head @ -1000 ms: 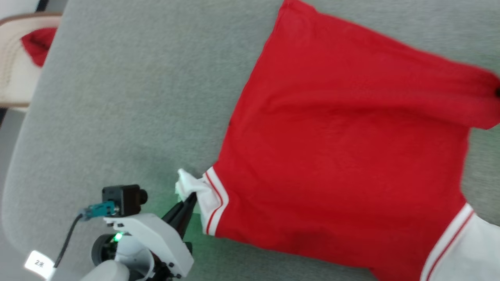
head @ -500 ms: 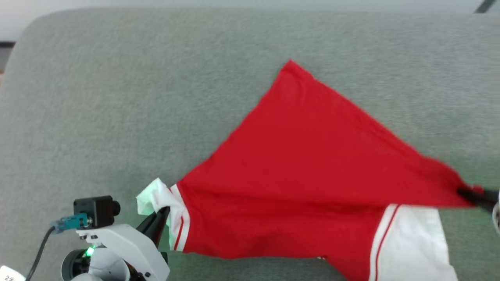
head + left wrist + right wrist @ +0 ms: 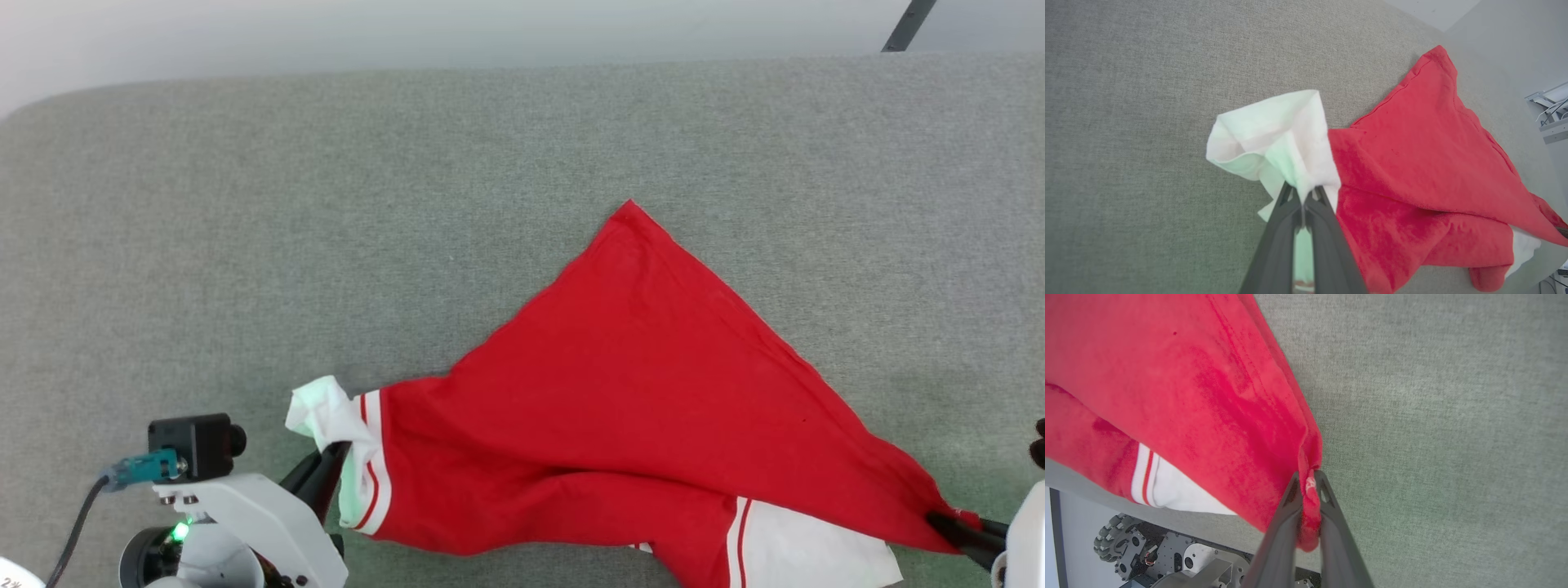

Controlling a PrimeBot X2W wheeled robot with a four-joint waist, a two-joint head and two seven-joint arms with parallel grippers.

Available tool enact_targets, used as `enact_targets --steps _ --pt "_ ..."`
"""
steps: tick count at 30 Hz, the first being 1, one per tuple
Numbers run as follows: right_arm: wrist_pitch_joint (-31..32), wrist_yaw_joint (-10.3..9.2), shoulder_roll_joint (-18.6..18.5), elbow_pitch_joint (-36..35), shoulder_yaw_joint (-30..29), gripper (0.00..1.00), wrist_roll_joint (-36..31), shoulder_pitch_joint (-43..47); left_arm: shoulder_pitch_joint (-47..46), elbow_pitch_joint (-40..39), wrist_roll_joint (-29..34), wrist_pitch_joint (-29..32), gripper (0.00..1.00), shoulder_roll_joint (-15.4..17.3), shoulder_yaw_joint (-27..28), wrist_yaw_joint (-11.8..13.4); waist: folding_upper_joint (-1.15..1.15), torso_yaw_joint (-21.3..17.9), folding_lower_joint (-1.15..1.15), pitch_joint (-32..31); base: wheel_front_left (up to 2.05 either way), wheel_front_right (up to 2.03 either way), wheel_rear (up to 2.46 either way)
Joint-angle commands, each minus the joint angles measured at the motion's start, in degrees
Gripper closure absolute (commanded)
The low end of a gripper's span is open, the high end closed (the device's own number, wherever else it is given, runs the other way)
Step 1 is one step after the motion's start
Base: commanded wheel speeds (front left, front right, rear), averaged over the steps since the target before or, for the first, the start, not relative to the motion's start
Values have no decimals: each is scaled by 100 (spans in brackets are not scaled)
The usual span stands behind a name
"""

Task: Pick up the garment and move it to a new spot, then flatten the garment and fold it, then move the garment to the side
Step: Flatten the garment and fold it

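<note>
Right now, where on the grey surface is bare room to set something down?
Free: the grey fabric surface left of the bright red jersey shirt, the far strip behind its peak, and the patch right of its slanting edge. Crowded: the near edge, where the shirt stretches between left fingers and right fingers.

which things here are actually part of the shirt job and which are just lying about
In the job: the garment, its white sleeve pinched by the left gripper, a red corner pinched by the right gripper; the grey surface under it.
Just about: the robot's wheeled base; a dark strut beyond the surface's far edge.
</note>
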Motion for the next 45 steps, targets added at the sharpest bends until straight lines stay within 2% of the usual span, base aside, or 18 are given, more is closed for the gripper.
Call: enact_targets --steps 1,2,10,14,18,22,26,33,45 --pt "-47 -6 47 30 51 29 -95 29 44 -3 -12 -8 100 16 1 -10 0 -27 0 -11 0 0 0" --pt "-83 -6 76 33 74 0 -90 15 45 2 -13 0 100 20 -5 -16 0 -31 0 -17 0 0 0" --pt "-46 -6 49 -282 46 0 -85 -133 65 27 -24 -18 100 19 -9 -39 0 -21 0 -44 0 0 0" --pt "137 -5 -32 -1014 -35 0 -4 -401 67 45 -11 -22 100 -17 -41 -60 0 47 0 -48 0 0 0" --pt "57 -5 -177 -1438 112 0 -109 -938 -19 71 24 2 100 -88 -105 -108 0 164 0 -4 0 0 0" --pt "-204 -5 -338 -1383 362 0 -307 -1474 -116 113 70 31 100 -160 -186 -170 0 311 0 56 0 0 0" --pt "-562 -5 -517 -887 852 0 -479 -2205 -334 206 149 108 100 -308 -331 -300 0 573 0 164 0 0 0" --pt "-887 -5 -708 372 1863 0 -396 -3396 -763 489 293 217 100 -635 -589 -545 0 1100 0 410 0 0 0" --pt "-713 -6 -904 2194 3474 0 22 -4933 -1226 969 375 183 100 -1126 -827 -937 0 1742 0 813 0 0 0"
